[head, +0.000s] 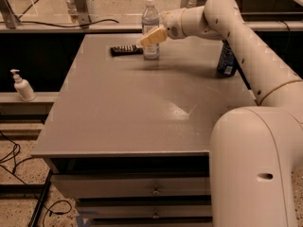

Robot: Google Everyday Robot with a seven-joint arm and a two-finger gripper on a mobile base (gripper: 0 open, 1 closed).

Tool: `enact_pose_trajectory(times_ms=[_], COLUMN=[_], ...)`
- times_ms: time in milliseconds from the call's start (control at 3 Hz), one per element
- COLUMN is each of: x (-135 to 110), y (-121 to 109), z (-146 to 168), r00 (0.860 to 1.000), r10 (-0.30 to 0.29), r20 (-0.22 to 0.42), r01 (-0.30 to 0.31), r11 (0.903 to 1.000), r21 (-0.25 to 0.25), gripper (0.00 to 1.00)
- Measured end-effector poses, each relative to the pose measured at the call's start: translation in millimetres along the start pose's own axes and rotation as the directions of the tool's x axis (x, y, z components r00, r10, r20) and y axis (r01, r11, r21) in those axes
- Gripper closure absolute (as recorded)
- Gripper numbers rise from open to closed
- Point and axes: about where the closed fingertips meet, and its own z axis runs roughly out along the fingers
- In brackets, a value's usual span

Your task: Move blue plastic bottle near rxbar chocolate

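The blue plastic bottle stands upright on the grey table near its far edge, clear with a white cap and a blue-and-white label. The rxbar chocolate, a flat dark wrapper, lies just left of the bottle's base, close beside it. My gripper reaches in from the right and is around the bottle at label height, hiding part of the label.
A dark blue soda can stands at the table's right edge, partly behind my arm. A white pump dispenser sits on a low ledge to the left. Drawers are under the table front, and cables lie on the floor at left.
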Motion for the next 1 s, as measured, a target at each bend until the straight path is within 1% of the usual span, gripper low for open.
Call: enact_pose_trajectory(times_ms=[333,667,1000], x=[-10.6,-31.5,-39.2], y=[4.1,14.7,30.3], z=[-10.9,-45.9,-102.7], r00=[0.998,0.989,0.976], r10=[-0.058,-0.149,-0.213], r20=[0.001,0.013,0.046], r01=[0.058,0.150,0.215], r11=[0.9983,0.9884,0.9752], r21=[-0.006,-0.028,-0.053], gripper=[0.00,0.00,0.00])
